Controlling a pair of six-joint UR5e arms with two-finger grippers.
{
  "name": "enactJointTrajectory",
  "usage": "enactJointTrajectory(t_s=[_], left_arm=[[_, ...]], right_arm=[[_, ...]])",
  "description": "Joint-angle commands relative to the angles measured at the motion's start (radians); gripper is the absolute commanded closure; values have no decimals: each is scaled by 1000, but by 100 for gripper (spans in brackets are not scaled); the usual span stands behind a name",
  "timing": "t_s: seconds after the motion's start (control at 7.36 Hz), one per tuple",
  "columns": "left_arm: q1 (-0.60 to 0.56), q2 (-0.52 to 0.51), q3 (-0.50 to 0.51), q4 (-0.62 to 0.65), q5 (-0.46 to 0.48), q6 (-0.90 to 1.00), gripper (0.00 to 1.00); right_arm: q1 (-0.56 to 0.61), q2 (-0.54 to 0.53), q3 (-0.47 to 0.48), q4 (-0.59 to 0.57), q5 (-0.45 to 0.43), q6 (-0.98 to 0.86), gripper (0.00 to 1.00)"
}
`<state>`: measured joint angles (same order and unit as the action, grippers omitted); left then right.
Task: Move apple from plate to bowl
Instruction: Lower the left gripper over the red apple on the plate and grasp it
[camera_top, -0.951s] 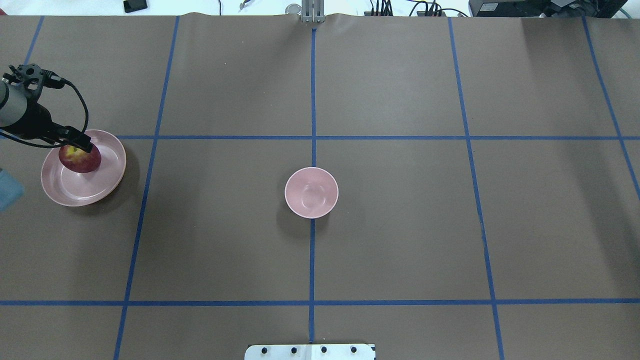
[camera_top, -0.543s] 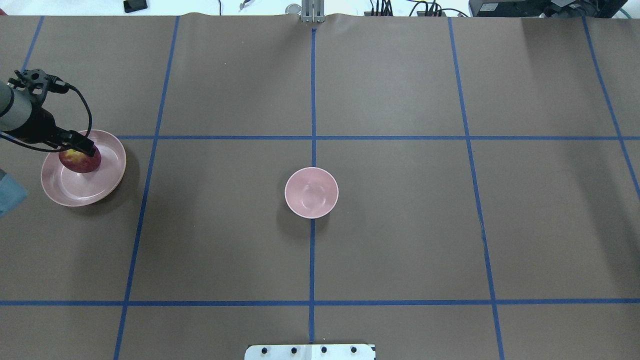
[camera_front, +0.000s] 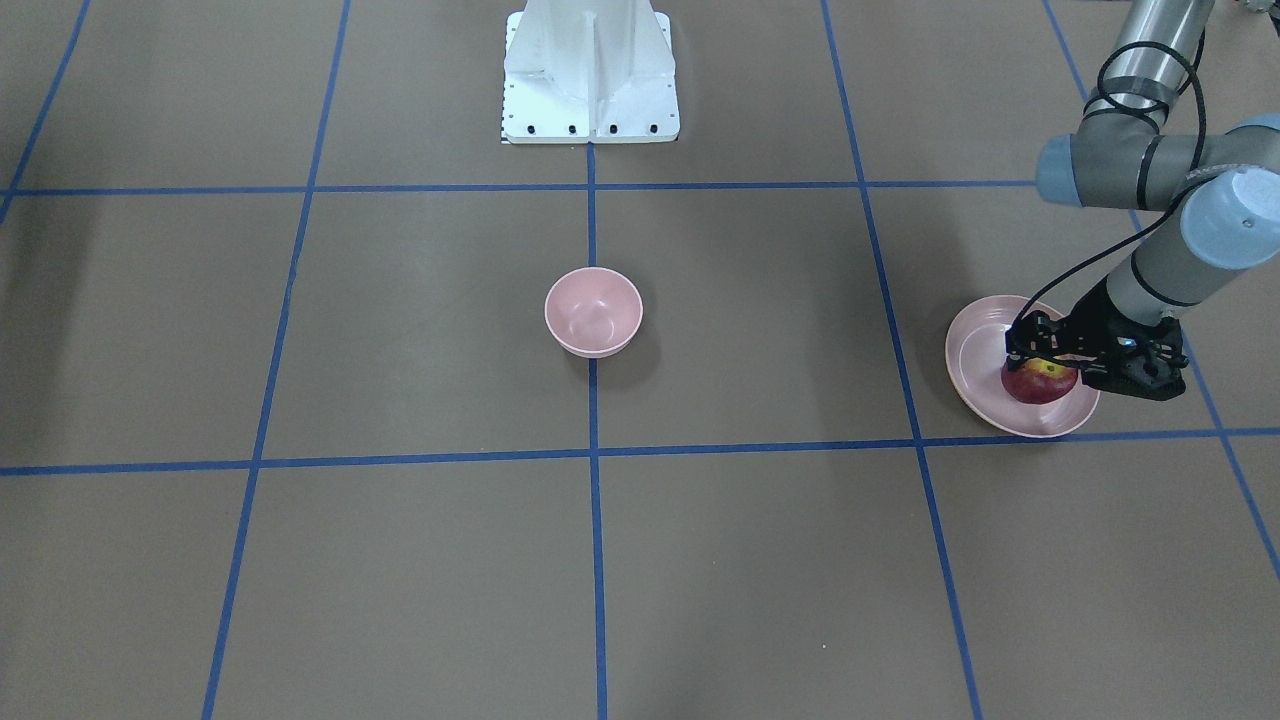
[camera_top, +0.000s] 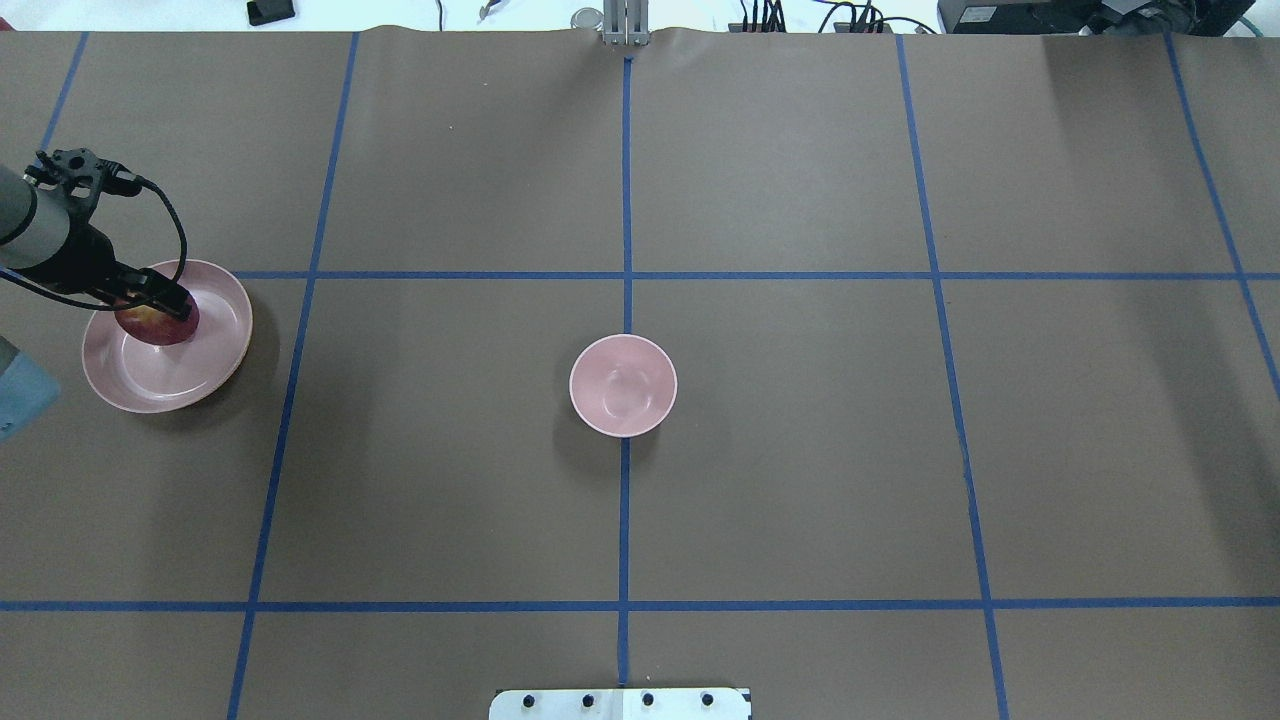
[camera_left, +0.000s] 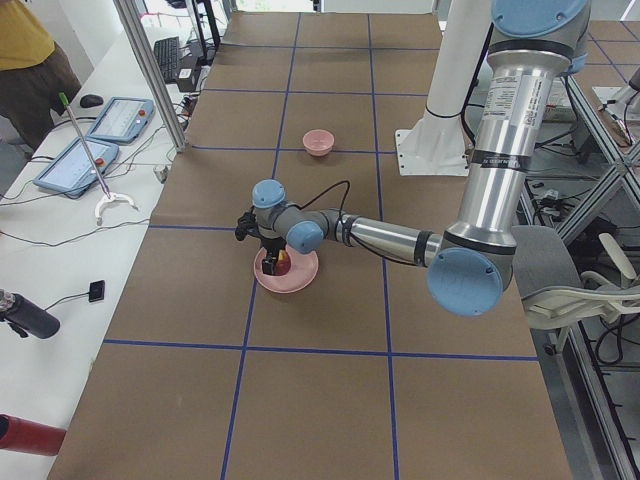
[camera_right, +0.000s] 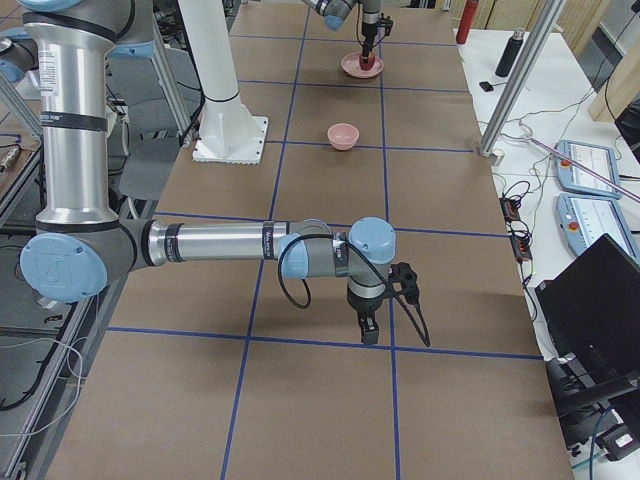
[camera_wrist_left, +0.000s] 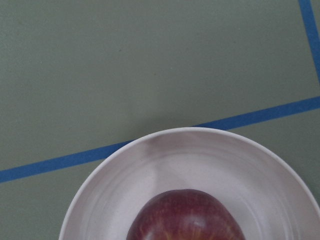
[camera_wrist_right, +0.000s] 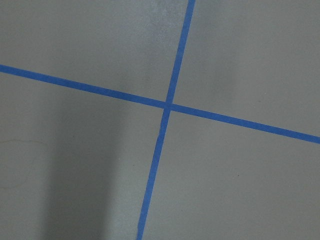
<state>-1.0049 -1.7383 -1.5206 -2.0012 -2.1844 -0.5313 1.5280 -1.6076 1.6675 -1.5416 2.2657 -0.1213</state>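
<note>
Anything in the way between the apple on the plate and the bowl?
Nothing visible blocks the apple. Between the plate and the bowl lies only table cover with blue tape lines. The bowl is empty.

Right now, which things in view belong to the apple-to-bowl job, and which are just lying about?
In the job:
- apple, on the plate
- bowl, empty, mid-table
- left gripper, down at the apple

Lying about:
- right gripper, over a tape cross, away from all three
- tablets on the side bench
- dark bottle on that bench

Left wrist view's lower edge cuts off the apple.
</note>
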Motion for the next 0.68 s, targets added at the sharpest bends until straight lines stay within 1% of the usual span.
enactJointTrajectory(t_s=[0.0,0.27,0.41,0.54], left_arm=[[6,-4,13,-1,0,1,1],[8,-4,13,-1,-2,2,3],[8,-4,13,-1,-2,1,17],[8,-4,10,-1,-2,2,36]], right_arm=[[0,0,0,0,0,0,0],[0,0,-2,0,-2,0,0],[0,0,-2,0,0,0,0],[0,0,-2,0,-2,0,0]])
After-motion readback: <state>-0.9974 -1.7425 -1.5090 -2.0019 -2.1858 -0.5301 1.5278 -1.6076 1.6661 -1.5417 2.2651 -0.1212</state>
